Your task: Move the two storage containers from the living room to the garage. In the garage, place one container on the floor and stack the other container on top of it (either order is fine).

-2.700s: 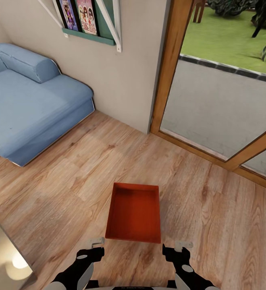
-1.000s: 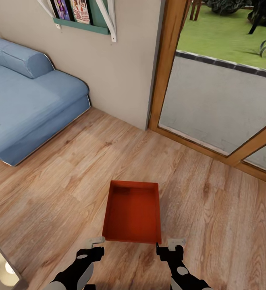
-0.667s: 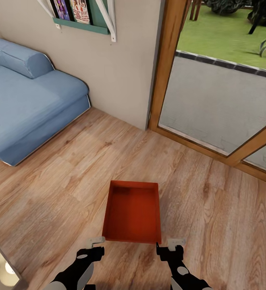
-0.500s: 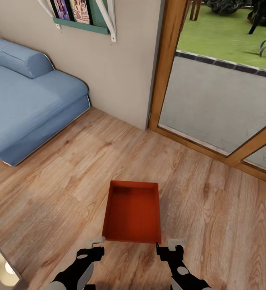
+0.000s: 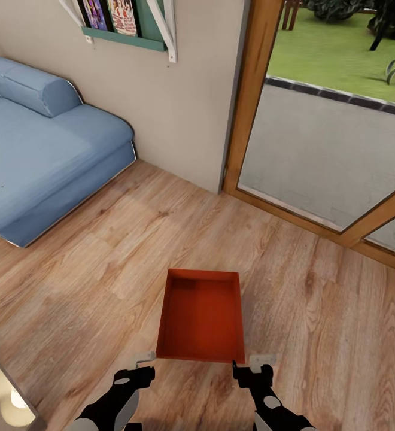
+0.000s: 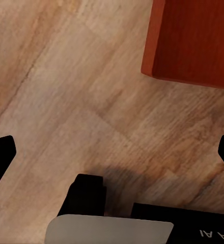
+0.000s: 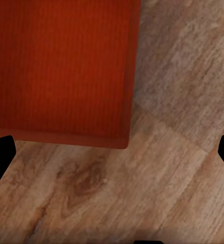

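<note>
Since 0.5 s ago: whole head view shifted slightly, container now a touch further right in frame; camera motion, not the container's.

Near, bottom edge of head view: left gripper (image 5: 142, 358) and right gripper (image 5: 261, 360), both empty. Wrist views show each pair of dark fingertips at opposite frame edges, jaws spread wide, nothing between.

Centre-bottom of head view: storage container (image 5: 201, 314), red-orange, open top up, empty, flat on the wood plank floor (image 5: 102, 275). Long axis runs away from the robot, toward the upper frame; near short wall lies between the two grippers, just ahead of them. Its corner shows in the left wrist view (image 6: 193, 40); right wrist view (image 7: 61, 66).

Step judged: approach to first pickup, living room; nothing carried yet. Next move likely needs lowering both grippers onto the near wall or sides.

Far: blue sofa (image 5: 36, 149) upper left; wall shelf (image 5: 125, 24) top; glazed door (image 5: 341, 131) upper right.
</note>
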Motion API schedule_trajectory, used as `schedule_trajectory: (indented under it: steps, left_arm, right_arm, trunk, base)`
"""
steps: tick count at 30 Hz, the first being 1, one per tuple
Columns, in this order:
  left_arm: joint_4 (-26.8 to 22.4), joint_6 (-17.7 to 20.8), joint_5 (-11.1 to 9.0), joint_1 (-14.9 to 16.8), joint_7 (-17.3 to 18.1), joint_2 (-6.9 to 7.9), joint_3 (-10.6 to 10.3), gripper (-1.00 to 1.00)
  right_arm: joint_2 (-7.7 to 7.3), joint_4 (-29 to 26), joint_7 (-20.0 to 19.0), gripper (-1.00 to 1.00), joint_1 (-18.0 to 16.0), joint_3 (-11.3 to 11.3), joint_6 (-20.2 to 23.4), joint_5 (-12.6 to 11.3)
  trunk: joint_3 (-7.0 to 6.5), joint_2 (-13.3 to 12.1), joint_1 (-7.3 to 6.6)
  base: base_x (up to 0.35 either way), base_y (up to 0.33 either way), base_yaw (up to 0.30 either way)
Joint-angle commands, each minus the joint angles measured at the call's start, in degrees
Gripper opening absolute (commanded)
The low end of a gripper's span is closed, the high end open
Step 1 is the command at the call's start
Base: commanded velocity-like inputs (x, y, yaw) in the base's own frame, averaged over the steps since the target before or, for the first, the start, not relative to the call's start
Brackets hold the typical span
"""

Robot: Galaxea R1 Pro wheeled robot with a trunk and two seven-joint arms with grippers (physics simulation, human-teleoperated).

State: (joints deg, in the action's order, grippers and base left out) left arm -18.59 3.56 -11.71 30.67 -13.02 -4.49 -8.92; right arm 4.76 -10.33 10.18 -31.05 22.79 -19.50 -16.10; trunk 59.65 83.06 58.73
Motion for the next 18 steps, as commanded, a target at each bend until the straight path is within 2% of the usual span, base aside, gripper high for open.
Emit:
schedule_trajectory:
  steps: [1,5,9,10,18]
  left_arm:
    - [-0.1,0.3,-0.5,0.0,-0.4,0.03,-0.5,1.00]
    - [-0.1,0.3,-0.5,0.0,-0.4,0.01,-0.5,1.00]
    - [-0.1,0.3,-0.5,0.0,-0.4,0.01,-0.5,1.00]
    - [-0.1,0.3,-0.5,0.0,-0.4,0.01,-0.5,1.00]
    - [-0.1,0.3,-0.5,0.0,-0.4,0.01,-0.4,1.00]
  right_arm:
    - [-0.01,0.0,0.3,1.00,0.0,0.5,-0.2,-0.4]
    - [0.04,0.1,0.3,1.00,0.0,0.5,-0.2,-0.6]
    - [0.16,0.1,0.4,1.00,0.0,0.4,-0.1,-3.0]
    - [0.01,0.1,0.3,1.00,0.0,0.5,-0.2,-4.3]
    - [-0.34,0.0,0.1,1.00,0.0,0.6,-0.3,-4.1]
  trunk:
    - [0.03,0.0,0.00]
    - [0.03,0.0,0.00]
    - [0.03,0.0,0.00]
    - [0.03,0.0,0.00]
    - [0.03,0.0,0.00]
  base:
    - [0.000,0.000,0.000]
    - [0.000,0.000,0.000]
    - [0.000,0.000,-0.063]
    - [0.000,0.000,-0.023]
    - [0.010,0.000,-0.005]
